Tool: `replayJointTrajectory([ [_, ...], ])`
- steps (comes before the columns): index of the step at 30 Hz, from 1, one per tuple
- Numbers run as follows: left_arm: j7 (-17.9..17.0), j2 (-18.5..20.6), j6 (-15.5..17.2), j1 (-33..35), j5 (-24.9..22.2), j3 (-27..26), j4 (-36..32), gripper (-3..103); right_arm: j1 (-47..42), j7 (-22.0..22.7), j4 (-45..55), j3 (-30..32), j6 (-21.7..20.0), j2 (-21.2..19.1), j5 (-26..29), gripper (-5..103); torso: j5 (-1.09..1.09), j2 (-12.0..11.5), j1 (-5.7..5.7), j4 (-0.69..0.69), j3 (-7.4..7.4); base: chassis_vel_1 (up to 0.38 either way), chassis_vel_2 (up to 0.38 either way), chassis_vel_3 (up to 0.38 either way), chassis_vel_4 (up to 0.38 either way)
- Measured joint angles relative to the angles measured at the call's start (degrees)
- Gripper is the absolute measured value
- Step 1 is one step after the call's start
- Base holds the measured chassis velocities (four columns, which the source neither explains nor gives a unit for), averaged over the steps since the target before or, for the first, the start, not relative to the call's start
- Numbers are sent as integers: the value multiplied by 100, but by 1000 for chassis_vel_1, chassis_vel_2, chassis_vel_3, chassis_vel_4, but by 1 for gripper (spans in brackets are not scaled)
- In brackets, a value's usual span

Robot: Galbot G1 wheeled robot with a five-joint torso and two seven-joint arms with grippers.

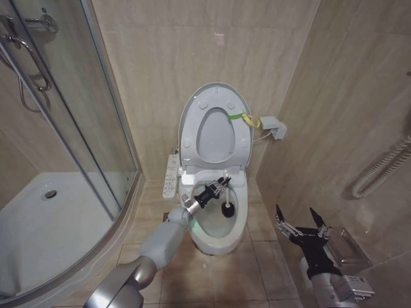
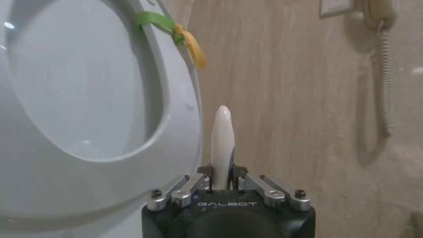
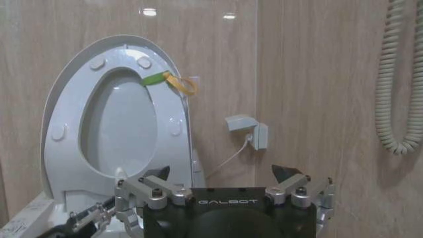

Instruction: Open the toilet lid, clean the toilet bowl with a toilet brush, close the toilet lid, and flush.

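Head view: left gripper [image 1: 221, 186] is clamped on brush [image 1: 226, 206] inside bowl [image 1: 215, 240]; scrub beneath rim, keeping handle steady. Right gripper [image 1: 302, 226] waits with fingers apart.

Right gripper [image 3: 226, 174] spread open before the raised toilet lid [image 3: 69, 106].

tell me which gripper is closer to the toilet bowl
Left. The left gripper is over the toilet bowl, jaws shut on the toilet brush. The right gripper hangs open off to the bowl's right.
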Motion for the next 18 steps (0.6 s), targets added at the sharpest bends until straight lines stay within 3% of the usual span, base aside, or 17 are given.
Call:
replayJointTrajectory([
  [10, 266, -79, -94, 44, 78, -125, 580, 19, 0, 0, 0, 0, 0, 0, 0, 100, -1, 0, 0, 0, -1, 0, 0, 0, 0],
  [18, 195, -42, -82, -139, -20, -211, 383, 19, 0, 0, 0, 0, 0, 0, 0, 100, -1, 0, 0, -2, -1, 0, 0, 0, 0],
])
